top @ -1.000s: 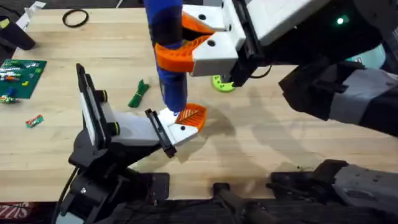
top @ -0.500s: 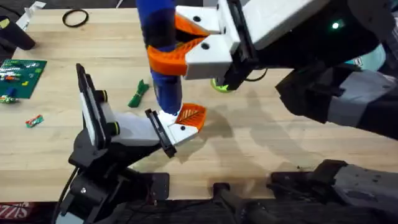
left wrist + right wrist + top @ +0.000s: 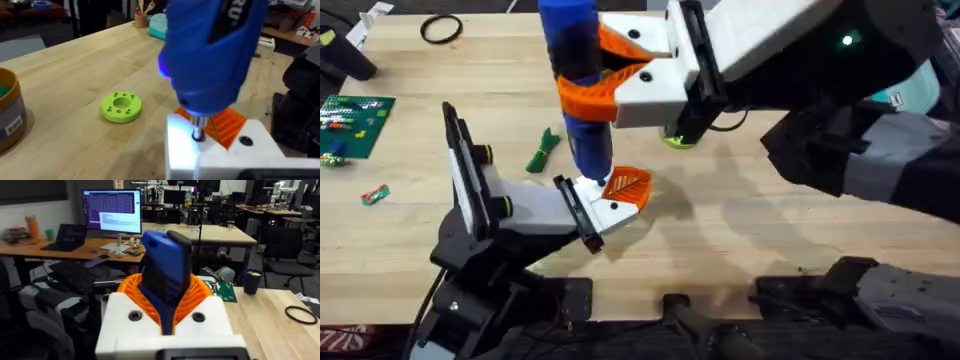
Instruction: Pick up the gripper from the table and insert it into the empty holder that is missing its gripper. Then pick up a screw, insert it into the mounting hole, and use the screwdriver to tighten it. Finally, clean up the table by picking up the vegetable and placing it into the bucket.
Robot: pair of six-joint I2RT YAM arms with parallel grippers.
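Right gripper (image 3: 605, 70) clamps screwdriver (image 3: 578, 90) mid-body, tip below the jaws on holder (image 3: 585, 210); rigid, top-heavy. Left jaws: closed.

Lit monitor (image 3: 111, 211) on a desk (image 3: 75, 247), office chair (image 3: 284, 250) nearby

We see a green board (image 3: 355, 122) near the far left edge of the wooden table (image 3: 770, 230). A black ring (image 3: 441, 29) lies beyond the board. A small red-and-green wrapper (image 3: 376, 194) lies nearer us than it.
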